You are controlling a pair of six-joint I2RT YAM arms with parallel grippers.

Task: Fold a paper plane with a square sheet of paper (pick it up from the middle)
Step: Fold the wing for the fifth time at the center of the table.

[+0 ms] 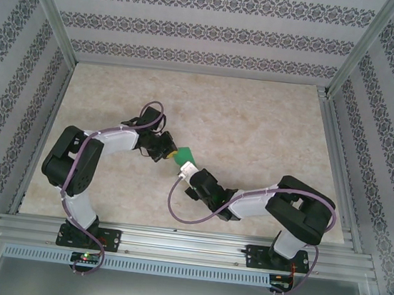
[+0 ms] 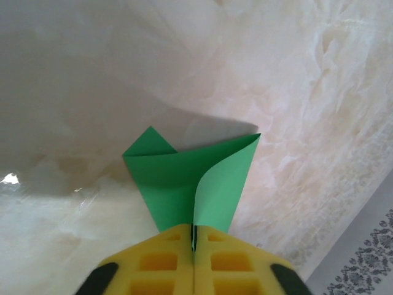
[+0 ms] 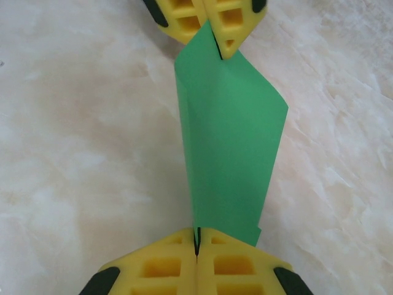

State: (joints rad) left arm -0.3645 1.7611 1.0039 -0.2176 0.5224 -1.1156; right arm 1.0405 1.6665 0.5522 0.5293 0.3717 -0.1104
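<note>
Top view: green paper [image 1: 184,152] is a small folded piece. The left hand [image 1: 169,153] is at one end of it, the right hand [image 1: 189,168] at the opposite end, and the tabletop [image 1: 271,128] is beneath it. Folds unreadable here.

Left wrist view: left hand pressed together, pinching the paper's narrow end. The paper fans out from there, one flap curling open, a corner poking out behind.

Right wrist view: right hand pinched shut on the paper's other end. The paper is a long creased strip strung between both hands and looks lifted.

Progress, my guess: lengthwise folding begun, no nose or wings yet, most folds left.
</note>
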